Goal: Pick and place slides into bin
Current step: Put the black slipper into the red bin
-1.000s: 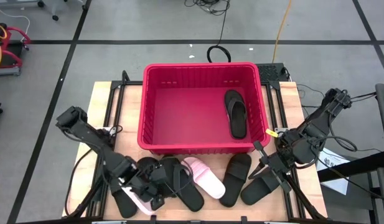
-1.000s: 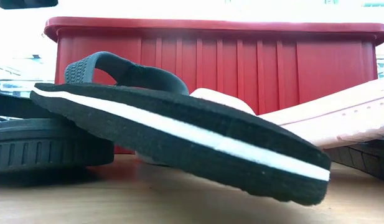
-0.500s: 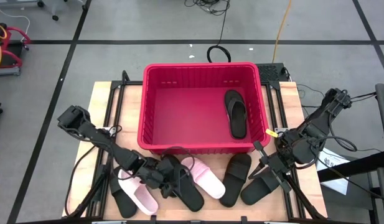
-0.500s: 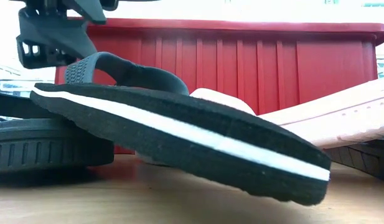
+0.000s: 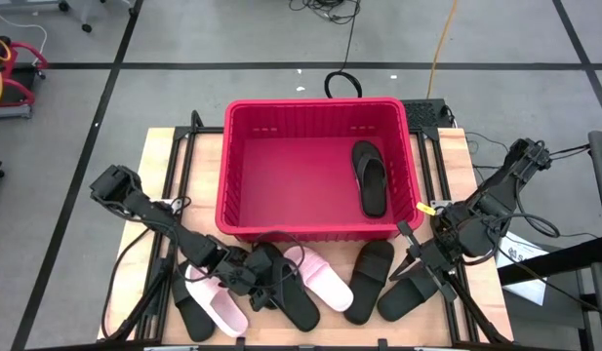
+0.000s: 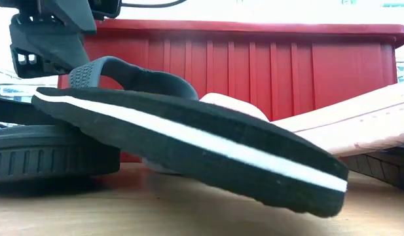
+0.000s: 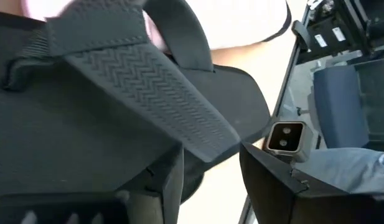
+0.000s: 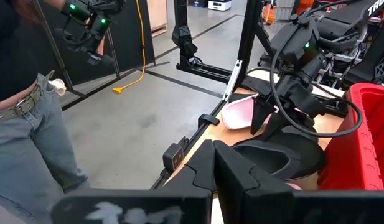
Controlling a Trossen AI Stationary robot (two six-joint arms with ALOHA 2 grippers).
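where slides (image 5: 281,288) pile, left gripper (image 5: 250,283) straddles one strap.

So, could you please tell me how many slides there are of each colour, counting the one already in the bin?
Black slides: 6
Pink slides: 2
Total: 8

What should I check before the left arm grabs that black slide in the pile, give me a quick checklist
1. Left gripper over the black slide in the pile: ok.
2. Fingers open, straddling its strap: ok.
3. Strap actually clamped: not ok, fingers not closed.
4. Red bin has free floor; only one black slide inside: ok.
5. Right gripper parked away, shut: ok.
6. Pink slide free of the target: cannot tell.
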